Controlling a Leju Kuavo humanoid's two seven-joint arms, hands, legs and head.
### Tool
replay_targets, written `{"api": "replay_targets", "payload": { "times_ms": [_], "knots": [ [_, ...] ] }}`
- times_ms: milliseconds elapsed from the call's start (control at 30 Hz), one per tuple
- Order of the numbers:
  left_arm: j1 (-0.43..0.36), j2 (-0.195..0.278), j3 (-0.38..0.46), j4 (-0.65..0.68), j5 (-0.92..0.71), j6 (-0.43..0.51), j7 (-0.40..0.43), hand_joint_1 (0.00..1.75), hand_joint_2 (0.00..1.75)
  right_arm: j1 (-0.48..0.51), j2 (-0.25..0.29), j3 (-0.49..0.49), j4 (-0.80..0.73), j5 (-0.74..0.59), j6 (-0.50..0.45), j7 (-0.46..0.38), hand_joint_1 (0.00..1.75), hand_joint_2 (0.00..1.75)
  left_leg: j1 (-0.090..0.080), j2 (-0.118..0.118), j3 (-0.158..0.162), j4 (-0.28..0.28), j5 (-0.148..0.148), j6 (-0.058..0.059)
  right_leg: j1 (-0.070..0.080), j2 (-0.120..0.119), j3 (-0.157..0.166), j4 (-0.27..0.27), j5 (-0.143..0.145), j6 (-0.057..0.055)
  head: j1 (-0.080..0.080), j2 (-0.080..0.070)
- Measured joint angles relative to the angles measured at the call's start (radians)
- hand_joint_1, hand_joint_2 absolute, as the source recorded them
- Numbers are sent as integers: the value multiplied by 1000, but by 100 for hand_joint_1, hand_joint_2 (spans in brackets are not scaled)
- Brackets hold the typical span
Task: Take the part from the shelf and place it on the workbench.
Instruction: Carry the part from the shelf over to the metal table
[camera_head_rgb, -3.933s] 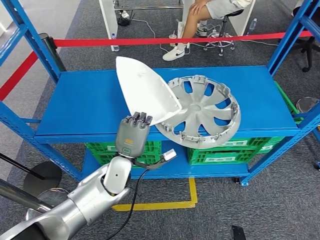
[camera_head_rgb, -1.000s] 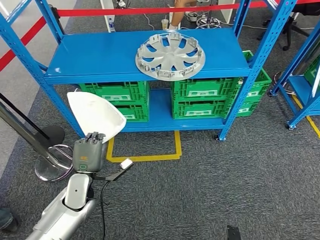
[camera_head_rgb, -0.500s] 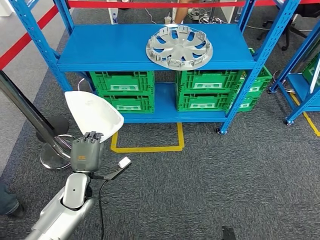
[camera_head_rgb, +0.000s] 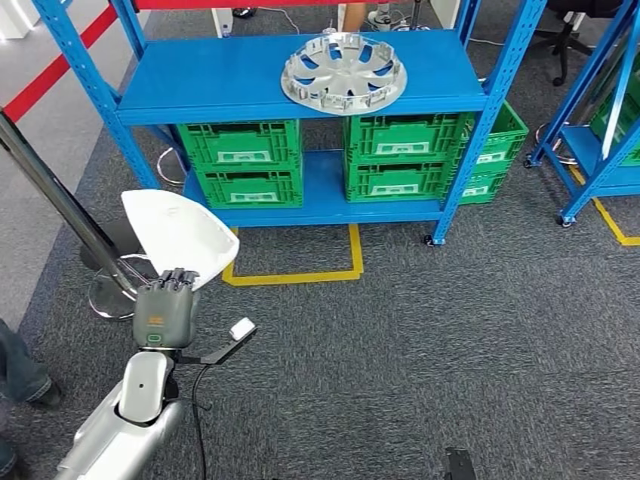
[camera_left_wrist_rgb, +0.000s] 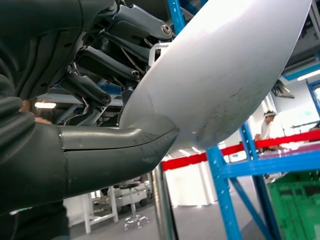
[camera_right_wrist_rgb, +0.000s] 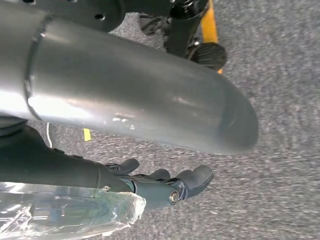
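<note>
We see green boxes (camera_head_rgb: 243, 160) under the shelf (camera_head_rgb: 211, 80). Our left hand (camera_head_rgb: 164, 312) holds the white part (camera_head_rgb: 177, 235); our right hand (camera_right_wrist_rgb: 166, 187) holds nothing, fingers apart.

The head view looked forward and down from high on the robot, standing back from the blue shelf (camera_head_rgb: 302, 85) at the far side, with grey carpet (camera_head_rgb: 468, 350) across the near ground. The left wrist camera sat close behind the left hand (camera_left_wrist_rgb: 94, 100), low down and angled upward past the white part (camera_left_wrist_rgb: 222, 70) toward the shelf's blue uprights. The right wrist camera hung beside the right hand (camera_right_wrist_rgb: 166, 182) and faced the carpet from close range. The head and left wrist views shared the white part, the left hand and the shelf.
</note>
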Motion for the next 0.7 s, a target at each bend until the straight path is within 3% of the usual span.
{"api": "replay_targets", "payload": {
  "times_ms": [33, 100, 133, 167, 233, 267, 300, 367, 400, 433, 500, 533, 567, 600, 633, 667, 700],
  "knots": [
    [0, -1, 2, -1, 0, 0, 0, 175, 175, 0, 0, 0, 0, 0, 1, 1, 0, 0, 5, 0, 49, -52, 16, -2, 0, 1, -19, 8, 11, 3, 0, 0],
    [0, -4, 9, -5, 0, 1, -5, 175, 175, 0, 0, 0, -1, 0, 5, 4, 0, 0, 7, -3, 163, -201, -8, 1, 0, 3, -47, 21, 31, 13, 1, 0],
    [-1, -5, 14, -8, 0, 2, -10, 175, 175, 0, 0, 0, -2, 0, 6, 6, 0, 0, 4, -4, 198, -255, -28, 6, -1, 3, -54, 24, 41, 20, 2, 0],
    [0, -6, 19, -10, 0, 3, -15, 175, 175, 0, 0, 0, -2, 0, 7, 8, 0, 0, -1, -5, 214, -286, -39, 14, -3, 3, -58, 23, 52, 27, 3, 0],
    [2, -8, 29, -11, 0, 4, -25, 175, 175, 3, 0, 0, -2, 1, 8, 12, 0, 0, -8, -1, 197, -294, -20, 34, -12, 4, -68, 21, 61, 41, 1, 0],
    [3, -9, 35, -11, 0, 5, -30, 175, 175, 5, 0, 0, -2, 2, 9, 14, 0, 0, -9, 1, 184, -296, -7, 44, -15, 4, -77, 34, 39, 45, 1, 0],
    [5, -10, 42, -11, 0, 6, -33, 175, 175, 8, 0, 0, -2, 4, 9, 16, 0, 0, -10, 4, 168, -298, 9, 53, -16, 5, -91, 67, -6, 47, 2, 0],
    [7, -12, 54, -11, 0, 7, -38, 175, 175, 9, 0, 0, -2, 7, 10, 18, 0, 0, -14, 5, 132, -298, 38, 63, -17, 5, -120, 186, -122, 47, 6, 0],
    [9, -12, 59, -11, 0, 8, -39, 175, 175, 9, 0, 1, -2, 8, 10, 18, 0, 0, -17, 5, 113, -297, 54, 64, -16, 5, -129, 253, -156, 47, 7, 0],
    [12, -13, 62, -11, 0, 8, -41, 175, 175, 9, 0, 1, -2, 10, 11, 19, 0, 0, -20, 6, 94, -296, 69, 65, -16, 5, -128, 304, -159, 47, 7, 0],
    [15, -14, 68, -11, 0, 8, -44, 175, 175, 9, 0, 1, -2, 12, 11, 20, 0, 0, -23, 7, 55, -293, 99, 62, -14, 5, -86, 320, -99, 42, 7, 0],
    [17, -14, 70, -11, 0, 8, -44, 175, 175, 9, 0, 1, -2, 13, 11, 20, 0, 0, -23, 7, 37, -292, 113, 59, -12, 5, -39, 277, -74, 38, 7, 0],
    [18, -14, 72, -11, 0, 8, -45, 175, 175, 8, 0, 1, -2, 14, 11, 21, 0, 0, -25, 7, 22, -289, 126, 56, -9, 5, 28, 202, -73, 35, 7, 0],
    [19, -14, 74, -11, 0, 8, -45, 175, 175, 6, 0, 1, -3, 15, 11, 21, 0, 0, -26, 7, 10, -285, 137, 51, -7, 5, 95, 113, -95, 31, 7, 0],
    [19, -15, 77, -11, 0, 9, -46, 175, 175, 4, 0, 1, -4, 15, 11, 21, 0, 0, -26, 7, 4, -283, 149, 47, -4, 5, 141, 43, -121, 28, 6, 0],
    [19, -15, 80, -11, 0, 10, -46, 175, 175, 2, 0, 1, -4, 15, 11, 21, 0, 0, -26, 8, -1, -282, 160, 42, -1, 6, 167, -2, -140, 26, 6, 0],
    [19, -16, 82, -11, 0, 10, -46, 175, 175, 2, 0, 1, -5, 15, 11, 21, 0, 0, -24, 8, -4, -283, 172, 37, 0, 6, 167, -18, -143, 22, 6, 0]
  ]
}}
